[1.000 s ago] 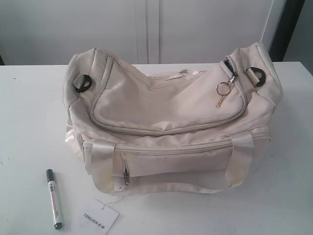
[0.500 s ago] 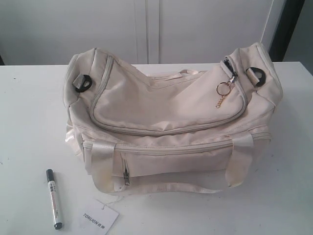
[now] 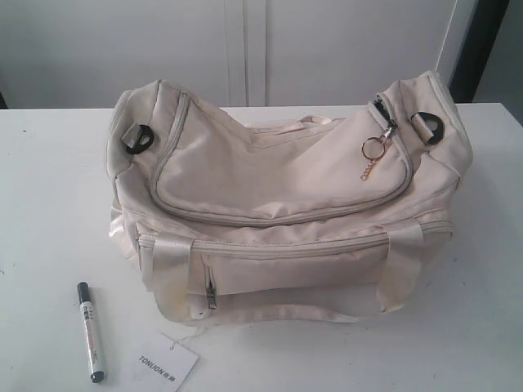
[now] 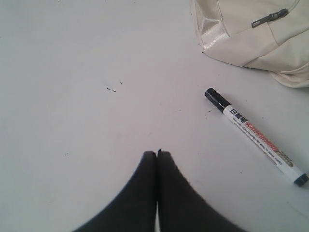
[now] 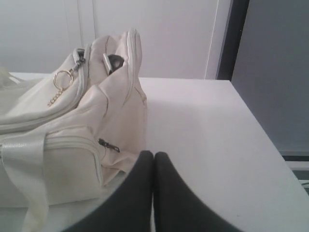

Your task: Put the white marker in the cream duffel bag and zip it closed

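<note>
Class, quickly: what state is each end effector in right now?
Left end effector: shut, holding nothing.
Right end effector: shut, holding nothing.

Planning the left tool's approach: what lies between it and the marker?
Nothing but bare table, as the left wrist view shows; the left tool and marker are apart.

White table (image 3: 41, 188) before a pale panelled wall (image 3: 327, 49) (dark vertical strip (image 3: 482, 41) at its right edge), soft even light.

The duffel bag (image 3: 286, 204) sits at the centre of the table (image 3: 49, 204). The marker (image 3: 90, 332) lies on the table at 8 o'clock from the bag, apart from it. The hang tag (image 3: 167, 363) lies at 4 o'clock from the marker.
</note>
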You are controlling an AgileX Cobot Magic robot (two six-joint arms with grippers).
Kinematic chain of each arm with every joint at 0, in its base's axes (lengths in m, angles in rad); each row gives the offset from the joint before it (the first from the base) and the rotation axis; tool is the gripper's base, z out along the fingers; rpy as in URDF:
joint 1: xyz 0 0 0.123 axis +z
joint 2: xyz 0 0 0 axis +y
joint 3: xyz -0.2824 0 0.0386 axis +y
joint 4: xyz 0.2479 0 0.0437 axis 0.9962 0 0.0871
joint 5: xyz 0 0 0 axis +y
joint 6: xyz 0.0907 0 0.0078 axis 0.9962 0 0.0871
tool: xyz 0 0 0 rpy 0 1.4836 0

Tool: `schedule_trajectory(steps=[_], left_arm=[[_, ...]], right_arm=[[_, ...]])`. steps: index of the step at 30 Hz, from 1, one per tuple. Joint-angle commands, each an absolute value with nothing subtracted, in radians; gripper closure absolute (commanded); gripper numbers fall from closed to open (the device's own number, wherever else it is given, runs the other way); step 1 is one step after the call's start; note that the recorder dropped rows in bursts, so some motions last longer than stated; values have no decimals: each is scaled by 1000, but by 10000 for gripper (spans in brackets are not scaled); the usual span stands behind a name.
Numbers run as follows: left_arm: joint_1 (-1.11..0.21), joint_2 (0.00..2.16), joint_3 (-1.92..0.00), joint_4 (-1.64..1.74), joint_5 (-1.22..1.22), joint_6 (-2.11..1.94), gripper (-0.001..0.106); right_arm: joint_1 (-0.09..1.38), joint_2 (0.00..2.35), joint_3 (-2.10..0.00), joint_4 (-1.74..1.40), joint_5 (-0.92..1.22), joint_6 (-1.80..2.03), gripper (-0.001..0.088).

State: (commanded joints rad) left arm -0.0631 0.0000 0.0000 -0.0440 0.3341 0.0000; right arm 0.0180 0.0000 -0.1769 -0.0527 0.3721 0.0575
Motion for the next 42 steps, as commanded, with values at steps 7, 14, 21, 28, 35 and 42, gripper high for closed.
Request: schedule_trajectory(steps=[7,14,21,28,35,42], left_arm=[[-63,0,0,-44,334,0,1053],[-63,0,0,-44,334,0,1053],[-63,0,0,-44,334,0,1053],[-63,0,0,-44,334,0,1053],[-63,0,0,-44,334,0,1053],[-63,0,0,-44,334,0,1053]], right_arm=[[18,0,-177,-53,376,58,868],[18,0,-177,-53,376,58,868],[18,0,-177,-53,376,58,868],[18,0,-177,-53,314,58,868],[18,0,-177,-53,83,58,868],[18,0,-177,-53,69,58,868]])
